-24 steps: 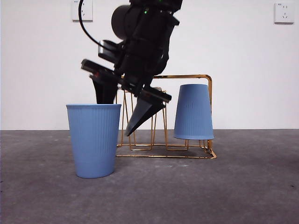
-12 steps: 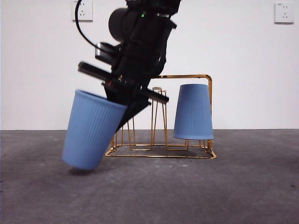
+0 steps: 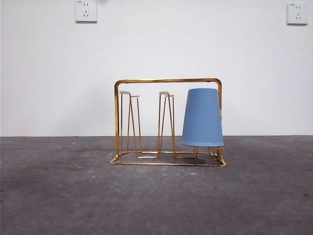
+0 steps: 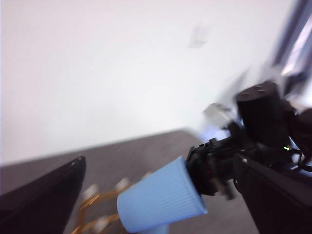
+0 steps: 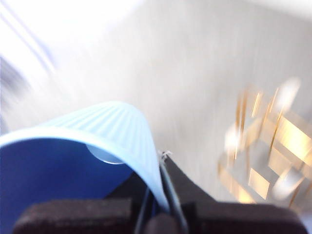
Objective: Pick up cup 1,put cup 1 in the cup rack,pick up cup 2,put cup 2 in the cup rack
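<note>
Right hand [image 5: 156,214] clamping the blue cup [image 5: 83,146] by its rim, carrying it sideways above the cup rack [image 5: 263,146].

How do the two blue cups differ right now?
The racked cup sits upside down on the cup rack, untouched; the held cup is off the table, its wall pinched by the right gripper, and lies tilted in the left wrist view. Both are blue and ribbed.

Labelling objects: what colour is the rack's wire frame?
Gold, clearest in the front view: the rack.
</note>
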Available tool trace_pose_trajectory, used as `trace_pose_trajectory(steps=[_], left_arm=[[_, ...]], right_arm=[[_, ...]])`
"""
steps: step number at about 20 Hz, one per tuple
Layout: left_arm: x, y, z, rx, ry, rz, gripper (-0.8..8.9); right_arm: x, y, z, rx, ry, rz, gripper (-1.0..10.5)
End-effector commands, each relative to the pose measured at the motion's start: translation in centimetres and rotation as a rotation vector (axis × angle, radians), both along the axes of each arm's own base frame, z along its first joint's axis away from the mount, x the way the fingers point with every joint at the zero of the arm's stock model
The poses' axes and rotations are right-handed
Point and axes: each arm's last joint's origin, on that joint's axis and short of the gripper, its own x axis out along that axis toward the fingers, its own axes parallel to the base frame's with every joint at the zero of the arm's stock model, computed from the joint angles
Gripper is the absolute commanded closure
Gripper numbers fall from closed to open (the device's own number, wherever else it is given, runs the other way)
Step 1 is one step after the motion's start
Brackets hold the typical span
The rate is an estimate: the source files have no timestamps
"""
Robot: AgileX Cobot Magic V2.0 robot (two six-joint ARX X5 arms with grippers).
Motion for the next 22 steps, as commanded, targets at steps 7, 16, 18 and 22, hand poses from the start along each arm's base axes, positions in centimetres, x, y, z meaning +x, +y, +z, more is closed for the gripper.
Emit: trace_pose_trajectory(steps=[7,16,18,22], left_arm=[[0.6,-2.4,2.3,-0.143,-0.188,-0.345,3.11],[3.3,-7.6,3.9,-0.281,-0.295,-0.77,3.11],[4.1,-8.9,4.0,-0.311,-0.301,-0.84,3.11],[5.8,-11.2,4.1,-0.395,-0.305,-0.937,3.11]], right_arm=[[-10.8,-10.3,9.6,0.316,-0.436,0.0,9.6],[-16.4,-15.5,12.4,0.487,-0.698,0.067,9.6],[-17.1,-16.0,12.9,0.528,-0.74,0.087,9.6],[-17.6,-16.4,13.4,0.577,-0.793,0.145,9.6]])
